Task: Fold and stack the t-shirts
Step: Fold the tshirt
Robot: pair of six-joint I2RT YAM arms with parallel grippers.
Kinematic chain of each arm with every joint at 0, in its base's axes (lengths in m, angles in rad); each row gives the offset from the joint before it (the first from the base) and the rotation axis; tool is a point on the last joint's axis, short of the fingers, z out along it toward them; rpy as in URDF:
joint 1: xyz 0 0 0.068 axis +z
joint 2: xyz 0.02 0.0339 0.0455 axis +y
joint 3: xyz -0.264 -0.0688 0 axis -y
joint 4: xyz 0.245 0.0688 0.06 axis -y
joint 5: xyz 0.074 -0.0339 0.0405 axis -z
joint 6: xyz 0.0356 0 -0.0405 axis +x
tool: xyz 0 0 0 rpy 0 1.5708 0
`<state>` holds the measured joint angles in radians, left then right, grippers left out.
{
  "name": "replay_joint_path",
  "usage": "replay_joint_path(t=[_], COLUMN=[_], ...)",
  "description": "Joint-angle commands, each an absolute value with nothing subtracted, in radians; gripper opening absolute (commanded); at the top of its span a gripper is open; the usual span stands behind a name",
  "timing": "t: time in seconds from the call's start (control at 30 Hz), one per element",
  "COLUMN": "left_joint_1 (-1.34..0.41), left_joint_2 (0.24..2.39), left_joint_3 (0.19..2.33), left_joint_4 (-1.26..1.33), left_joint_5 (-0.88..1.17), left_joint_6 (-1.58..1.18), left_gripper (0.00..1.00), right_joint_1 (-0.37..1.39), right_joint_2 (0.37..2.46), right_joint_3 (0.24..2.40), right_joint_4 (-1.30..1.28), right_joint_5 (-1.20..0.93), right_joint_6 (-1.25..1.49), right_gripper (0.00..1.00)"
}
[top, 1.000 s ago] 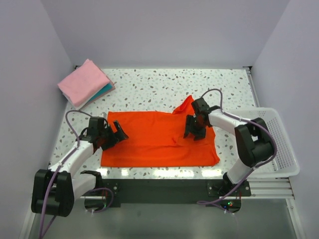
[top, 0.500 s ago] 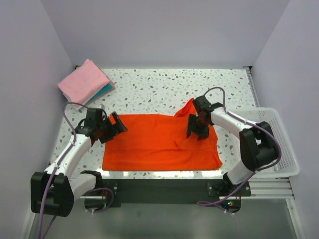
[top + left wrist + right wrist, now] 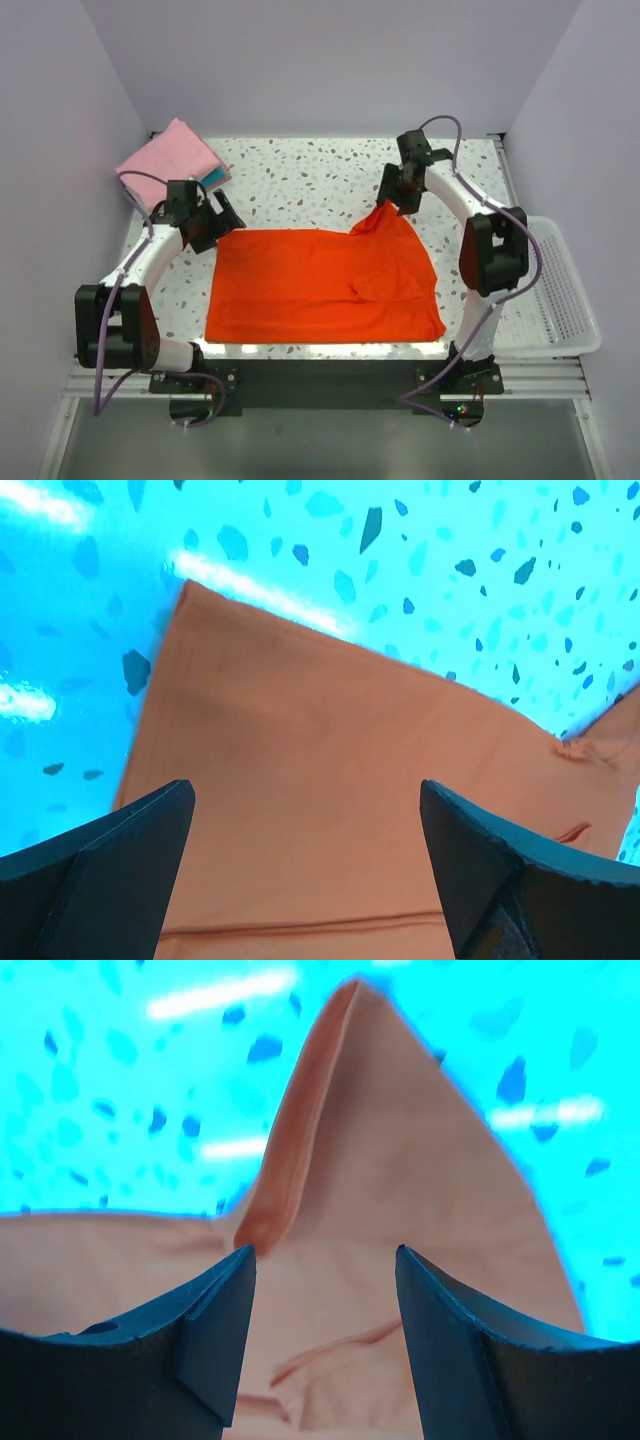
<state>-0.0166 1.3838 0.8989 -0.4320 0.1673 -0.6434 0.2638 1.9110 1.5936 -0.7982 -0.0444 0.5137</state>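
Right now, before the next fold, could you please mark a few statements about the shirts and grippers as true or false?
1. The orange-red shirt lies on the table between the two arms. True.
2. The pink shirt lies next to the right arm's base. False: it rests folded on the teal shirt at the table's far left corner.
3. The left gripper is shut on cloth. False: it is open over the orange-red shirt's far left corner.
4. The right gripper is open at that shirt's far right corner. True.

teal shirt (image 3: pixel 213 177) mostly hidden, under pink shirt (image 3: pixel 167 160)
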Motion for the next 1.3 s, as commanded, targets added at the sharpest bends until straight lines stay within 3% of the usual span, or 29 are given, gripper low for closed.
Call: replay_joint_path(t=[0.0,0.17,0.47,0.9,1.27], left_joint_1=[0.024,0.032,0.032,0.032,0.032], left_joint_2=[1.433,1.479,1.528,1.588,1.716], left_joint_3=[0.972,1.006,1.028,1.040,1.158], left_joint_4=[-0.387,-0.380,-0.379,-0.370,-0.393], left_joint_5=[0.156,0.141,0.112,0.077,0.002], left_joint_6=[-0.603,-0.607,-0.620,-0.615,-0.549], left_gripper=[1.00,1.00,1.00,1.00,0.96], right_joint_1=[0.230,0.215,0.207,0.207,0.209], right_joint_2=[2.011,2.167,2.269,2.267,2.302], right_joint_3=[1.737,1.854,1.947,1.888,1.901], right_joint_4=[-0.810,-0.804,-0.775,-0.773,-0.752], right_joint_5=[-0.055,-0.063,-0.077,-0.072,-0.081], right_joint_6=[0.477,0.476,0.483,0.459,0.456], right_gripper=[0.62,0.61,0.61,0.19,0.17])
